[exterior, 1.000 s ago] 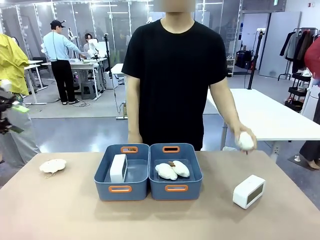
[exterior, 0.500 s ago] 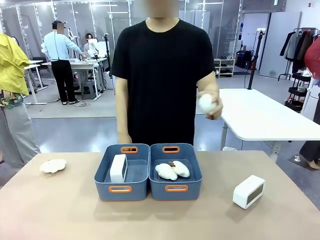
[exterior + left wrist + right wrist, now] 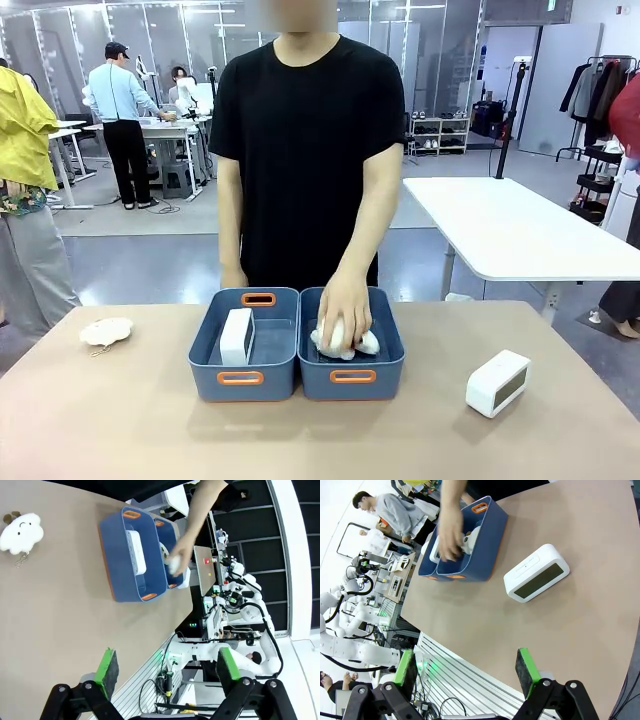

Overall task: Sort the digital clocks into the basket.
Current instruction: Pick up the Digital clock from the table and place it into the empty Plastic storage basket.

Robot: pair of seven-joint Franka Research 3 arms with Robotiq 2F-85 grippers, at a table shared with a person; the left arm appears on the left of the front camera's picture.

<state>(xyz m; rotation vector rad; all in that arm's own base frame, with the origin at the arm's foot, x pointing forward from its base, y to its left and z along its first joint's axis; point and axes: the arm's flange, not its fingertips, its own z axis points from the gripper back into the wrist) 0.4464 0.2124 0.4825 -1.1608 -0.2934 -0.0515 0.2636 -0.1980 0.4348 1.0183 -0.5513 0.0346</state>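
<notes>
Clock (image 3: 497, 383) on bare tabletop (image 3: 120, 425) (right side)

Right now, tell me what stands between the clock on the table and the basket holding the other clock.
The second blue bin, with the person's hand inside it, sits between the clock and the basket.
</notes>
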